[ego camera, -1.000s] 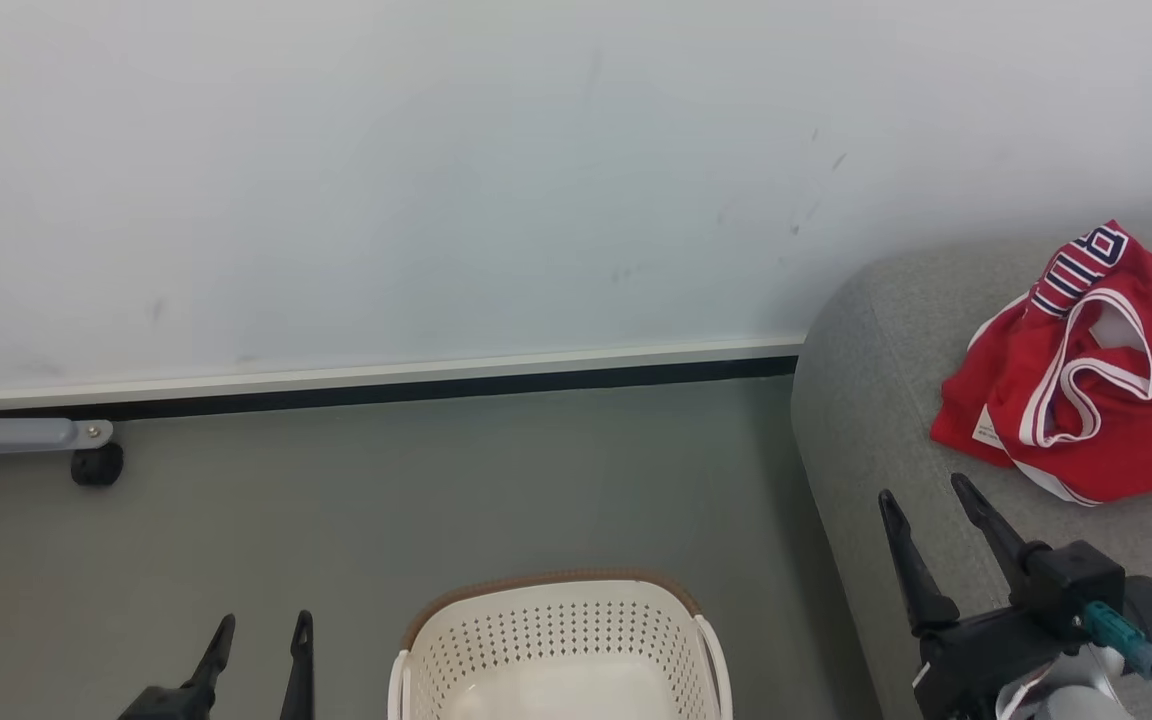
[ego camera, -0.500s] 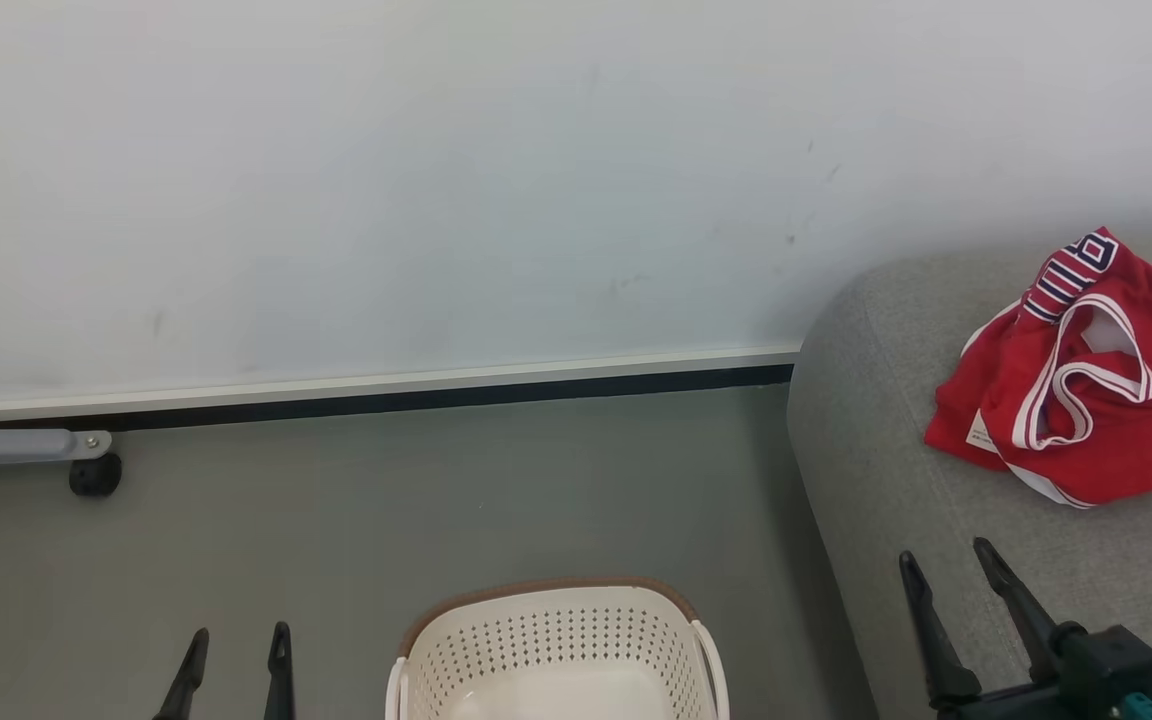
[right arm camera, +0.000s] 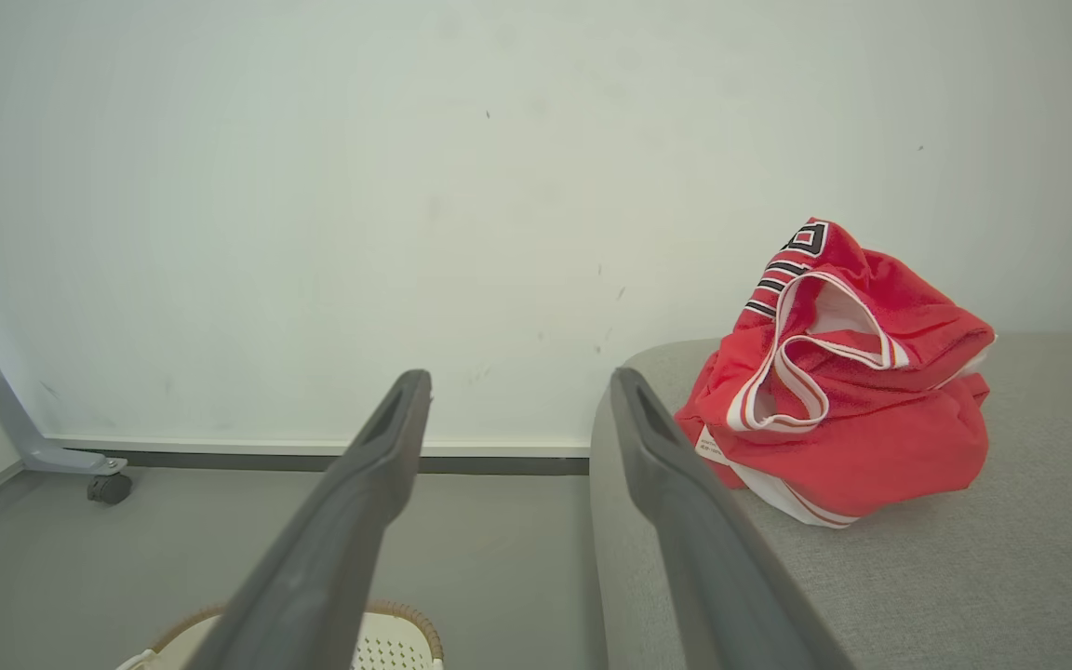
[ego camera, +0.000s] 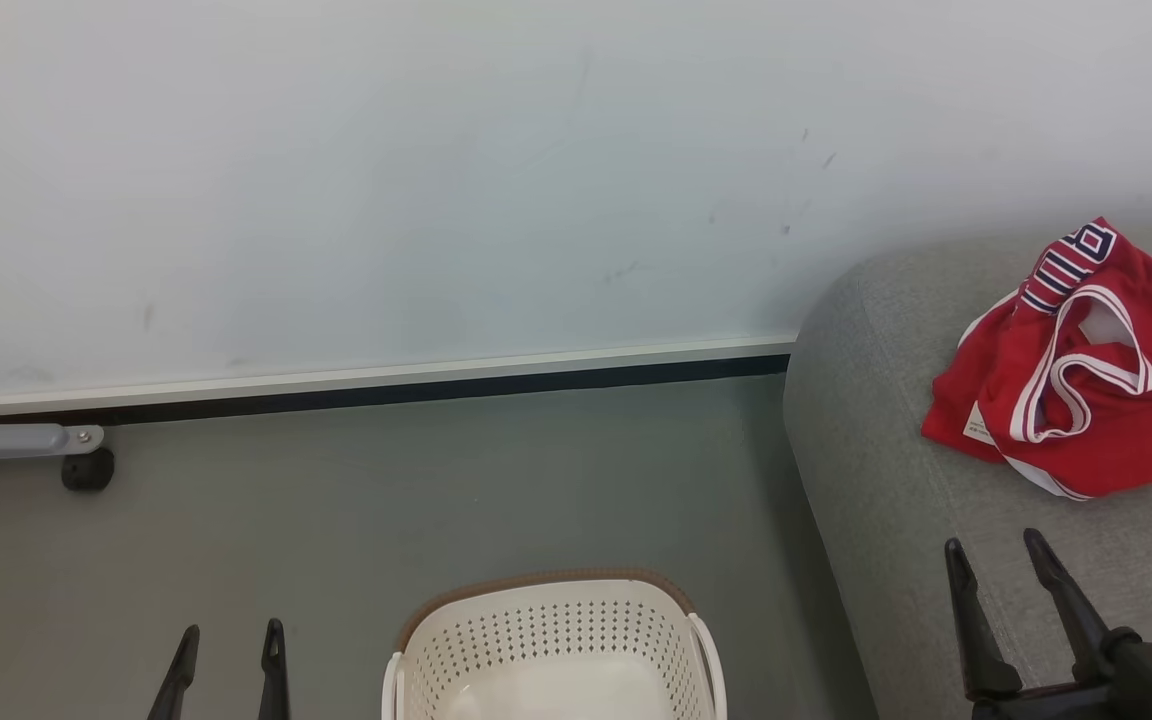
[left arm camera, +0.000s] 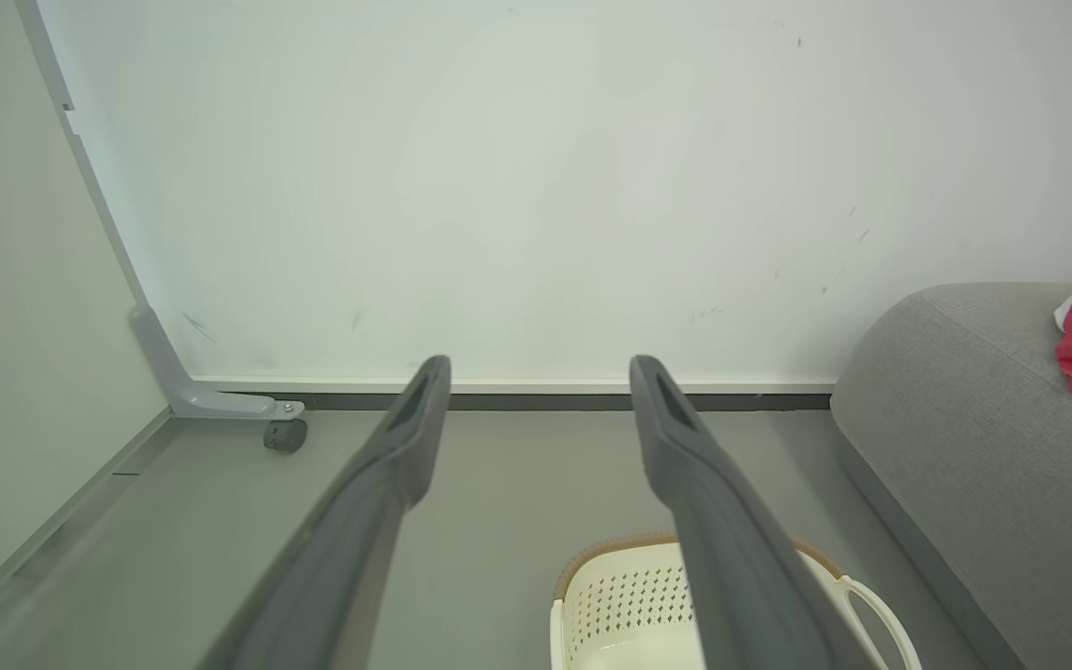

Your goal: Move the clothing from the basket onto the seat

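Head view, clothing (ego camera: pixel 1086 400) on seat (ego camera: pixel 886 460), basket (ego camera: pixel 556 632) apart

The left hand (ego camera: pixel 232 630) and right hand (ego camera: pixel 993 540) have long, tapered, dark fingers (ego camera: pixel 1061 590).

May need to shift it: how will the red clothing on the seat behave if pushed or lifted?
Probably floppy: the clothing lies crumpled in loose folds, so lifted it would likely drape and trail. Pushed, it may bunch rather than slide on the textured fabric of the seat.
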`<state>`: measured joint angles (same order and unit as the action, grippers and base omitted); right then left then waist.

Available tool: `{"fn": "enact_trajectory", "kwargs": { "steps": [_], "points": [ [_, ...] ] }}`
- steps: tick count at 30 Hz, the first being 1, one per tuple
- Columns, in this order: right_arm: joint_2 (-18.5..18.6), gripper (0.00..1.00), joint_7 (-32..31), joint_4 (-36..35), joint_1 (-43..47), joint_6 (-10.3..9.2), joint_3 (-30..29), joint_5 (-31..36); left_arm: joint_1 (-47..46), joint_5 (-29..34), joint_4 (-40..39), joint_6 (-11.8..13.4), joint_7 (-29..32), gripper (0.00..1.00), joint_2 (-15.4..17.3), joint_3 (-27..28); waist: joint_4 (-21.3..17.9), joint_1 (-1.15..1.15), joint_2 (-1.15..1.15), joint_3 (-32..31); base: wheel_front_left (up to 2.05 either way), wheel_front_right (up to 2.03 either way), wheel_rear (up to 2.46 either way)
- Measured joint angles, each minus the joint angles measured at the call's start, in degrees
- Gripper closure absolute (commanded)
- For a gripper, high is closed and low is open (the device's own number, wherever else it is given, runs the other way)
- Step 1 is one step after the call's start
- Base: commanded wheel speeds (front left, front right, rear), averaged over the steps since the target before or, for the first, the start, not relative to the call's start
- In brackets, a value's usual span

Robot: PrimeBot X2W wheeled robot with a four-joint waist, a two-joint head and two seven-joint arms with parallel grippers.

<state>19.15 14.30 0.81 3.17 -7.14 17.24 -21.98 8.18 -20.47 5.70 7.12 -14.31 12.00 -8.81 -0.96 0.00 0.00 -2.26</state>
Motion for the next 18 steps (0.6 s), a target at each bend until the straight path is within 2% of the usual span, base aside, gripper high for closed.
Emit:
{"fn": "enact_trajectory", "kwargs": {
  "steps": [18],
  "points": [
    [-2.1,0.0,0.0,-3.0,2.02,0.0,-5.49,3.41,0.53,1.26,-2.35,0.0,0.0,0.0,-0.36,0.63,1.04,0.01,0.0,0.49,0.0,0.0,0.0]
  ]
}}
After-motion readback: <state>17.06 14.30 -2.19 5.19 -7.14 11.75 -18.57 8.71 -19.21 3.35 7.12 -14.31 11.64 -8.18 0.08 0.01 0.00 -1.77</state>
